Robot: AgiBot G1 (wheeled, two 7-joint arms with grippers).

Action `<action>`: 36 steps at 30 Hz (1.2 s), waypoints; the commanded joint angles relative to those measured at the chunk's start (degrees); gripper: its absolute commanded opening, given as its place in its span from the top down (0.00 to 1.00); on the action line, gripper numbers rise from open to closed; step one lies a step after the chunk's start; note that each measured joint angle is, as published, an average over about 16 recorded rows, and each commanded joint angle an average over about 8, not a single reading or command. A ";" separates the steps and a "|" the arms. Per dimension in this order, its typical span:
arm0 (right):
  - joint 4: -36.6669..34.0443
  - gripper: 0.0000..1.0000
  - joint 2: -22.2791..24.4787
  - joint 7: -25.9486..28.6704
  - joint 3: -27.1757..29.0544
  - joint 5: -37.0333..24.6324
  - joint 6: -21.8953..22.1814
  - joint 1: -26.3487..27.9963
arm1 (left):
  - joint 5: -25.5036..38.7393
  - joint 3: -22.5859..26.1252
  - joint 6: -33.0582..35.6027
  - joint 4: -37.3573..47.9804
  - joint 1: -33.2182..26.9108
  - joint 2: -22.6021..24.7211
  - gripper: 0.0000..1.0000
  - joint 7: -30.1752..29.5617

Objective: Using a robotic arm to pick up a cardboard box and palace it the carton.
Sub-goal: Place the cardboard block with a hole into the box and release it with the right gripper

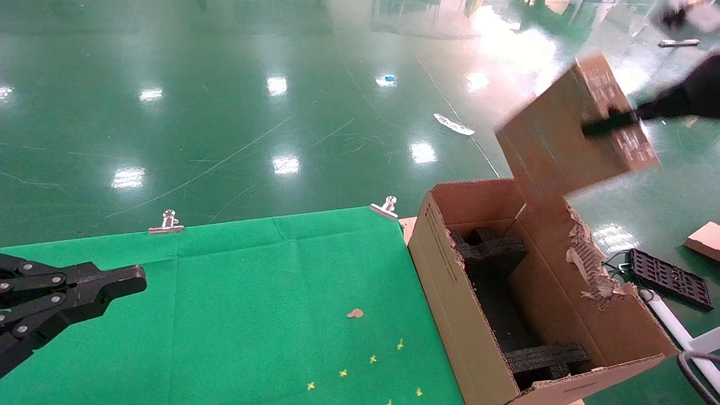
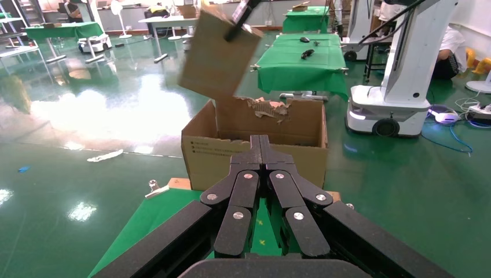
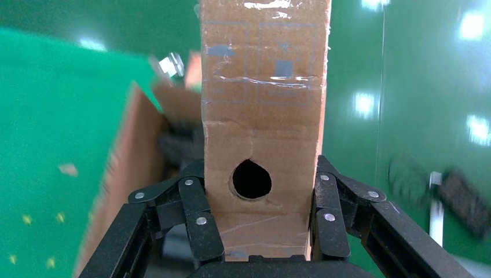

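Observation:
The cardboard box (image 1: 562, 140), small and brown, hangs tilted in the air above the far end of the carton (image 1: 450, 281). My right gripper (image 1: 610, 122) is shut on it. In the right wrist view the cardboard box (image 3: 263, 116) shows a round hole and clear tape, with the right gripper (image 3: 262, 191) clamping its two sides. The carton stands open at the table's right edge, with black foam inserts (image 1: 495, 253) inside and torn flap edges. My left gripper (image 1: 129, 278) is shut and empty over the left of the green cloth; its left wrist view faces the carton (image 2: 214, 156) and the raised cardboard box (image 2: 217, 55).
A green cloth (image 1: 253, 292) covers the table, held by metal clips (image 1: 166, 224) at the far edge. A small brown scrap (image 1: 355, 313) and yellow marks lie on it. A black tray (image 1: 669, 278) and a brown board (image 1: 706, 239) lie on the floor to the right.

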 commanded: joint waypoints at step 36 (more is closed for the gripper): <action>-23.38 1.00 -8.91 0.47 -5.16 0.59 2.34 -22.87 | -0.03 0.05 -0.02 0.00 -0.01 -0.02 0.00 0.02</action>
